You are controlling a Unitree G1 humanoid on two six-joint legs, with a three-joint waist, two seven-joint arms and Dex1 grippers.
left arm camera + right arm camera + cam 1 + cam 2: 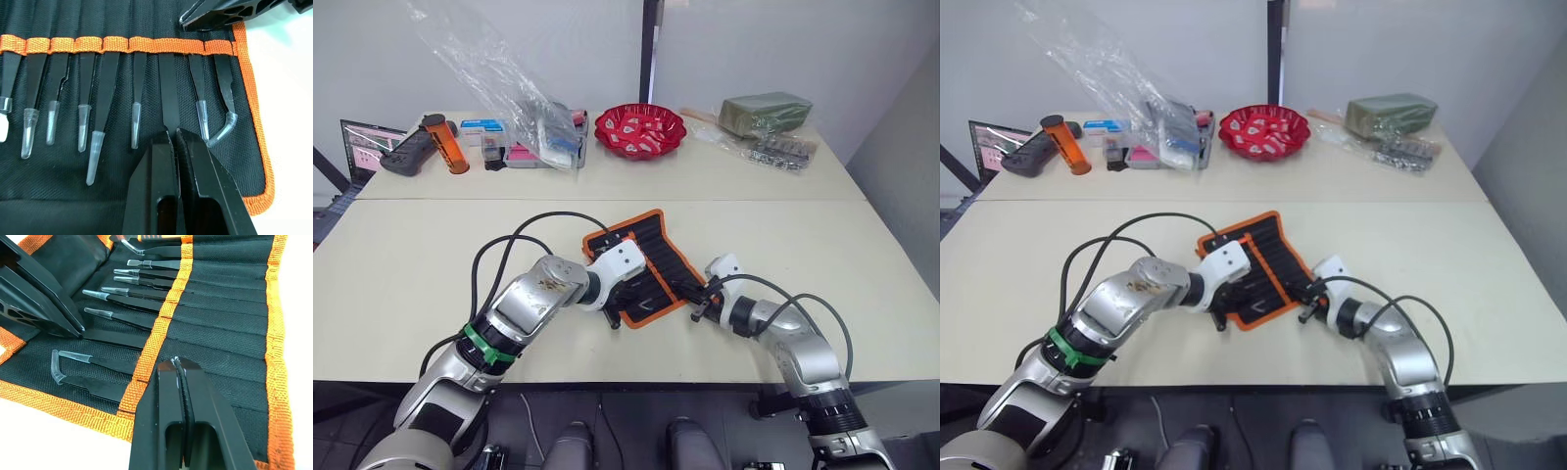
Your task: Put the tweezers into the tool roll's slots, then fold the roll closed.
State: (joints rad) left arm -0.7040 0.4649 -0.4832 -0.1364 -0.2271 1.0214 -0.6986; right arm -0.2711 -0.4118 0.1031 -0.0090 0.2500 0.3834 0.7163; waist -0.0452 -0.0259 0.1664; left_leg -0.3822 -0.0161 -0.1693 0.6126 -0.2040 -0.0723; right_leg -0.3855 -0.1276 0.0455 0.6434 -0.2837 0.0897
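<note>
Ten slim black pointed metal tweezers (107, 93) are sitting in one flat black fabric tool roll with orange edging (254, 142); two black two-fingered grippers are showing

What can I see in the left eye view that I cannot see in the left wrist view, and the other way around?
The left eye view alone shows the whole table, with a red bowl, an orange bottle and a clear plastic bag at its far side, plus both arms.

The left wrist view alone shows the detail: tweezers tucked under the orange strip, most with clear tip caps, and the left gripper shut on one tweezer.

Both show the open tool roll and the right gripper at its edge.
</note>
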